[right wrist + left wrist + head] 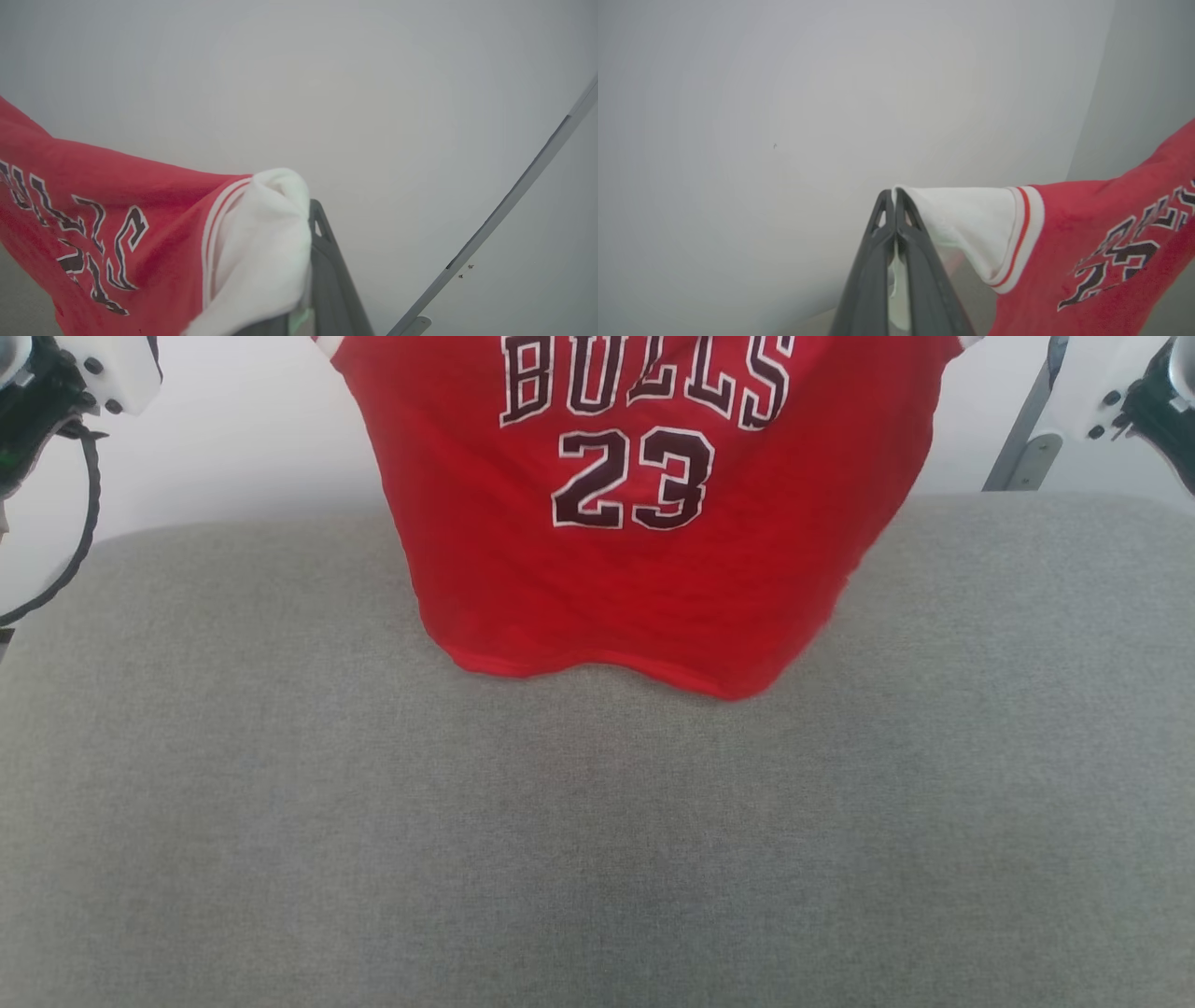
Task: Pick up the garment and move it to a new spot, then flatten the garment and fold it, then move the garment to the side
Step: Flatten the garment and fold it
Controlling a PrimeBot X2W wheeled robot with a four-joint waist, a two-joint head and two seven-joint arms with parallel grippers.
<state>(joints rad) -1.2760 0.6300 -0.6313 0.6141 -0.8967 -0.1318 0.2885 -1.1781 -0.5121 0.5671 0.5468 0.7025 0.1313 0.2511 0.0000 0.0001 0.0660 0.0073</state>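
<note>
While your left fingers (894, 200) pinch shut on one white sleeve of the garment (644, 579) and your right fingers (314, 210) clamp the other, it hangs spread between them with its front facing you. You see a red jersey shirt with white short sleeves, red-and-white striped trim, and black lettering edged in white: "BULLS" over "23". Its wavy hem hangs over the far part of the grey fabric worktop (597, 859); you cannot tell whether it touches. Faint wrinkles cross the lower cloth.

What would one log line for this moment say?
garment: hanging spread above grey surface | left tool: shut on its white sleeve | right tool: shut on other sleeve
</note>
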